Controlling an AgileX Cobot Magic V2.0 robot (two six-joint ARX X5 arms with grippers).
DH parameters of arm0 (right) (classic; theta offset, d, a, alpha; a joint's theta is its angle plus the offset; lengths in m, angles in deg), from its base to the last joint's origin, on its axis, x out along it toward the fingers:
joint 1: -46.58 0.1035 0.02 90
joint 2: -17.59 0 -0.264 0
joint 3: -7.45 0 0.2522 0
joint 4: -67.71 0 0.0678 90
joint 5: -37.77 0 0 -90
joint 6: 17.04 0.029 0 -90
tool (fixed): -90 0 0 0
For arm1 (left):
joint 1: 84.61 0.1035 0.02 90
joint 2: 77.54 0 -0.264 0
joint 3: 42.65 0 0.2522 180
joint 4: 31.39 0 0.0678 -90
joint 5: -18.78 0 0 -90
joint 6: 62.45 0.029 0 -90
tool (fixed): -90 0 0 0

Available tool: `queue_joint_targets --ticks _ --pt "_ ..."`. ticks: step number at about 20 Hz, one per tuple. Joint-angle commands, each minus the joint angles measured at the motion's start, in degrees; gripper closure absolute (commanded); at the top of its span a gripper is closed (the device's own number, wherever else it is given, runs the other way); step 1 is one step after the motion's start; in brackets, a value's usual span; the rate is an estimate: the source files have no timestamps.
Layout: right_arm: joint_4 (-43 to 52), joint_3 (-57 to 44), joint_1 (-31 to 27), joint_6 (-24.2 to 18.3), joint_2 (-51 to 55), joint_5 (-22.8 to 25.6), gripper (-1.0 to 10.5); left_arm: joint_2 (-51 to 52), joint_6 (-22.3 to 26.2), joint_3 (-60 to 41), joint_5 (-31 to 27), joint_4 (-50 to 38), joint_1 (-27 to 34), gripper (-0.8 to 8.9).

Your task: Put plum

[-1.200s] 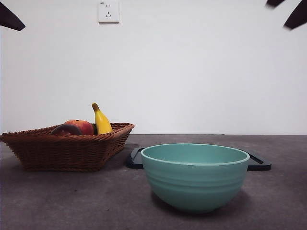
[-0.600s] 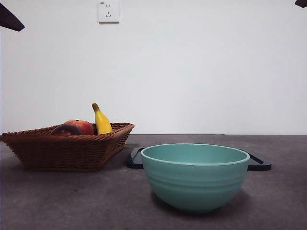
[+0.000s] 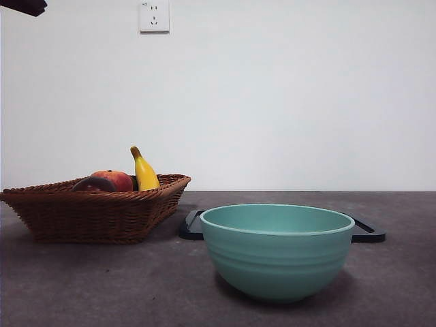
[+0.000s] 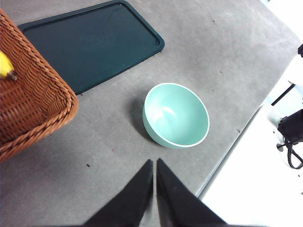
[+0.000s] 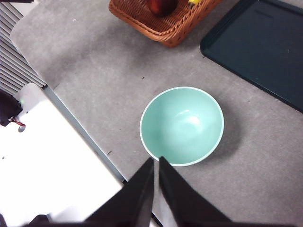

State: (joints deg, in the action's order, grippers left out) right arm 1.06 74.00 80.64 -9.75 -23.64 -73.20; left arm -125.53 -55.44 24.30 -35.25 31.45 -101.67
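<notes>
The plum [image 3: 92,184] shows as a dark maroon curve at the near rim of the brown wicker basket [image 3: 95,214], next to a red-orange fruit [image 3: 117,179] and a yellow banana [image 3: 145,172]. My left gripper [image 4: 155,163] hangs high above the table with its jaws shut and empty, the teal bowl [image 4: 176,115] beyond its tips. My right gripper [image 5: 156,161] is also shut and empty, high over the near edge of the bowl [image 5: 182,125]. The right wrist view shows a dark red fruit [image 5: 162,5] in the basket [image 5: 158,23]; I cannot tell which fruit it is.
The teal bowl [image 3: 277,248] stands front and centre, empty. A flat dark tray [image 3: 368,232] lies behind it, also in the left wrist view as the tray [image 4: 90,42]. A black arm tip [image 3: 24,6] shows at the top left corner. The table's edge runs close to the bowl.
The black arm tip at the top right has risen out of the front view. The tip at the top left has moved up to the corner. The fruit, basket and bowl have stayed put.
</notes>
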Motion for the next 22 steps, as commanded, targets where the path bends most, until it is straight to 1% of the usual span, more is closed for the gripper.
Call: queue_joint_targets --ticks 1,9,10,12,13,14,15,18,20,22 --pt "0.6 0.9 0.3 -0.7 -0.2 0.0 9.4 -0.3 0.9 0.6 0.3 -0.7 -0.2 8.05" --pt "0.6 0.9 0.3 -0.7 -0.2 0.0 9.4 -0.3 0.9 0.6 0.3 -0.7 -0.2 8.05" --pt "0.6 0.9 0.3 -0.7 -0.2 0.0 9.4 0.3 1.6 0.6 -0.5 -1.4 -0.1 8.05" --pt "0.6 0.9 0.3 -0.7 -0.2 0.0 9.4 3.2 3.2 0.4 -8.0 -6.3 2.0 8.05" --pt "0.6 0.9 0.3 -0.7 -0.2 0.0 9.4 5.3 2.0 0.0 -12.9 -10.6 3.8 8.05" --pt "0.6 0.9 0.3 -0.7 -0.2 0.0 9.4 7.7 0.8 -1.1 -16.3 -16.5 5.7 8.05" --pt "0.6 0.9 0.3 -0.7 -0.2 0.0 9.4 10.3 0.9 -3.2 -19.2 -23.1 7.6 8.05" --pt "0.6 0.9 0.3 -0.7 -0.2 0.0 9.4 18.8 1.0 -13.6 -31.6 -40.7 12.2 8.05" --pt "0.6 0.9 0.3 -0.7 -0.2 0.0 9.4 24.7 1.2 -21.3 -36.8 -47.3 14.3 8.05" --pt "0.6 0.9 0.3 -0.7 -0.2 0.0 9.4 29.4 1.4 -27.3 -39.5 -49.3 15.8 8.05"
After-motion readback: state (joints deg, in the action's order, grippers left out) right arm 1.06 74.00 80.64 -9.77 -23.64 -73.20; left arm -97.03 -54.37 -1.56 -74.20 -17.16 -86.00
